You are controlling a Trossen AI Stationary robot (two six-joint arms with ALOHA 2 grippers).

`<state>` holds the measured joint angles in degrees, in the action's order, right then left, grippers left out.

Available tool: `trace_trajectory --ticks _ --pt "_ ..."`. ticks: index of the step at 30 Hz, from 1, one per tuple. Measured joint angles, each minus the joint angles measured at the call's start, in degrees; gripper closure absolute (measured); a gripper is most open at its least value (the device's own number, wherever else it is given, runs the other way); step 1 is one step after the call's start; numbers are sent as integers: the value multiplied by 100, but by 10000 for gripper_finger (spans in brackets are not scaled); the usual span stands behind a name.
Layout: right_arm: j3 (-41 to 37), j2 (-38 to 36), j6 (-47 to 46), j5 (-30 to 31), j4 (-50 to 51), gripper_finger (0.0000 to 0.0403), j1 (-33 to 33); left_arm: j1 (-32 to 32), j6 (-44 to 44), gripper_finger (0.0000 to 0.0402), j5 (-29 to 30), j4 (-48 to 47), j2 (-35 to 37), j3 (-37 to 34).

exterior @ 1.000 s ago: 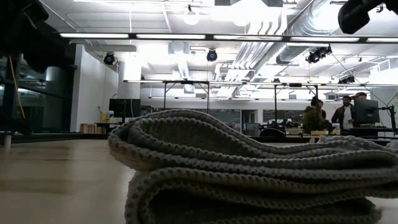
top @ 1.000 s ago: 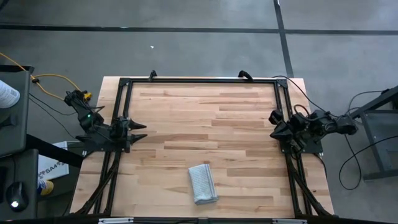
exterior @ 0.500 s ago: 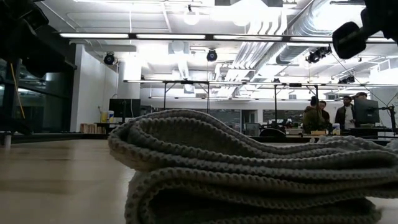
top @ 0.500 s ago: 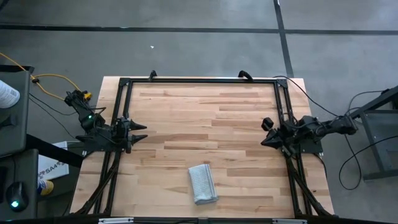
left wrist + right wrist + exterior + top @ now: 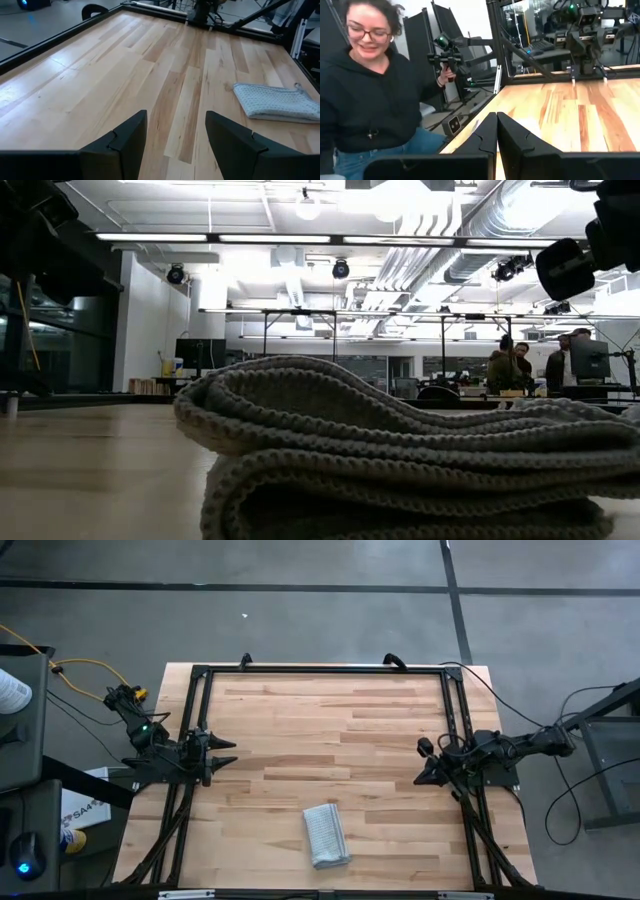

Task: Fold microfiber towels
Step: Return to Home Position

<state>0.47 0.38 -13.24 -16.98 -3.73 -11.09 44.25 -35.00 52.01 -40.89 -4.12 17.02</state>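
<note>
High view: on the white carton point(image 5: 82, 810) lying beside the left edge of the table point(image 5: 330, 710) we read only a dark printed fragment, apparently "SA4"; the rest is hidden. In the other views we find no lettering clear enough to read.

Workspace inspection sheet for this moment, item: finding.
Surface: wooden table, only the grey towel on it.
Job's things: grey towel folded, near the lower edge in the high view.
Clutter: nothing seen.
Hands: left hand open at the table's left side; right hand shut at its right side; neither touches the towel.
Cables: yellow cable left of the table; black cables right of it.
Surroundings: person in dark hoodie beside the table.
</note>
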Motion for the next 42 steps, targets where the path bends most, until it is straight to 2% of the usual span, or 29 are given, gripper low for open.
trace_trajectory --ticks 12,22,24,27,32,38,42 --pt "-2 65 -307 45 12 400 0 0 -11 201 -76 53 0 2" --pt "-7 66 -305 48 9 400 0 1 -19 201 -932 98 -2 7" --pt "-7 66 -303 48 9 400 0 0 77 201 -1306 230 -1 9" --pt "-7 66 -303 47 9 400 0 2 484 201 -1918 580 -9 9" --pt "-11 68 -303 48 9 400 0 2 1312 201 -2579 1596 -10 -265" --pt "-11 68 -303 48 9 400 0 2 1567 201 -3125 2529 -6 -978" --pt "-13 69 -303 47 7 400 -2 2 1732 201 -3496 3169 -12 -1202"
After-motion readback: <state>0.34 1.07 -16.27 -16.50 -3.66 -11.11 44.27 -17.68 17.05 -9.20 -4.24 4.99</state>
